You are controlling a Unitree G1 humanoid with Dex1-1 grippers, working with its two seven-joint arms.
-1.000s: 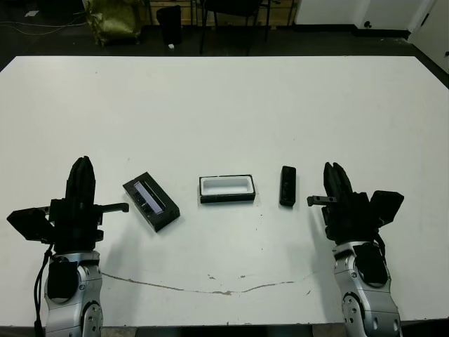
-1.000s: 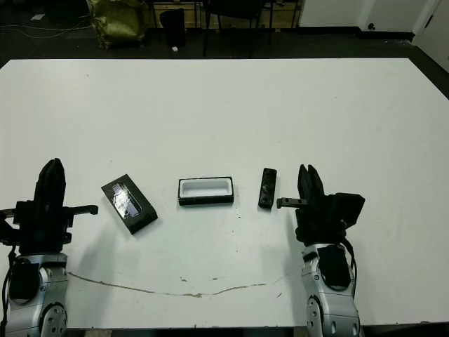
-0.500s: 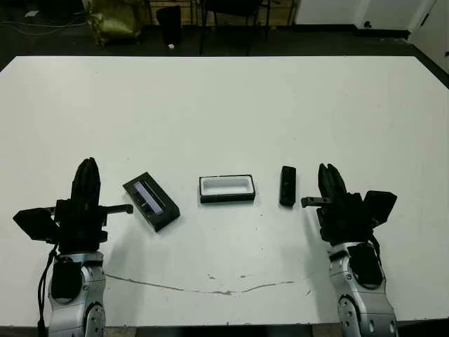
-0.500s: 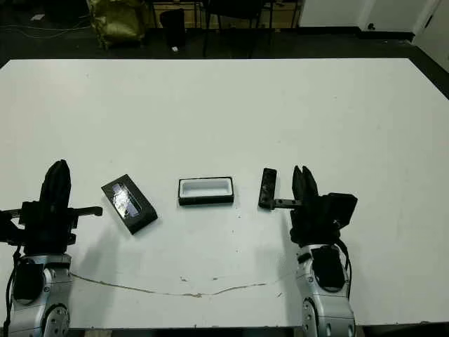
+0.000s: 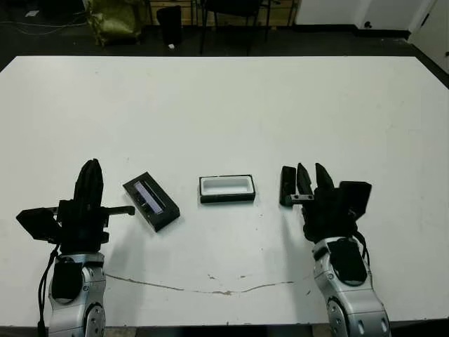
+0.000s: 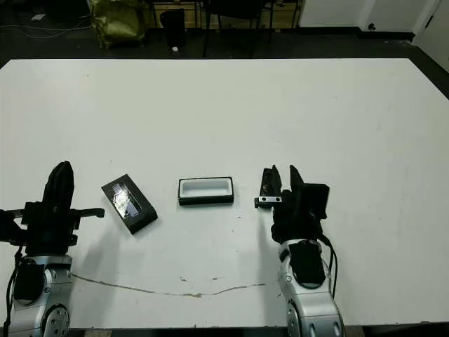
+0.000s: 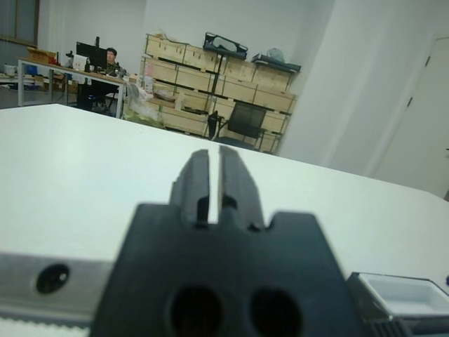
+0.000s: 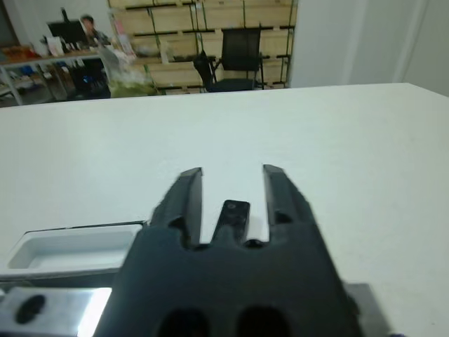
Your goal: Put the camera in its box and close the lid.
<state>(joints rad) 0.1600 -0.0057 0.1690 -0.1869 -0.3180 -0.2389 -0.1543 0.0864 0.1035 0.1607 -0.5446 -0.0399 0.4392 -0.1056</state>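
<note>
right gripper (image 5: 310, 175): has moved toward 9 o'clock across the table; earlier well clear of the camera (image 5: 287, 184) on its 3 o'clock side, now just beside it, one fingertip overlapping the bar's edge in the head views.
right fingers (image 8: 188, 193): were held together, now parted; in the right wrist view the camera shows in the gap between them, no contact seen.
right forearm: swung in with the gripper, its base now nearer the table's middle at 6 o'clock.
left gripper (image 5: 89, 181): crept slightly toward 3 o'clock, a little nearer the lid (image 5: 151, 201); fingers (image 7: 198, 184) closed as before.
</note>
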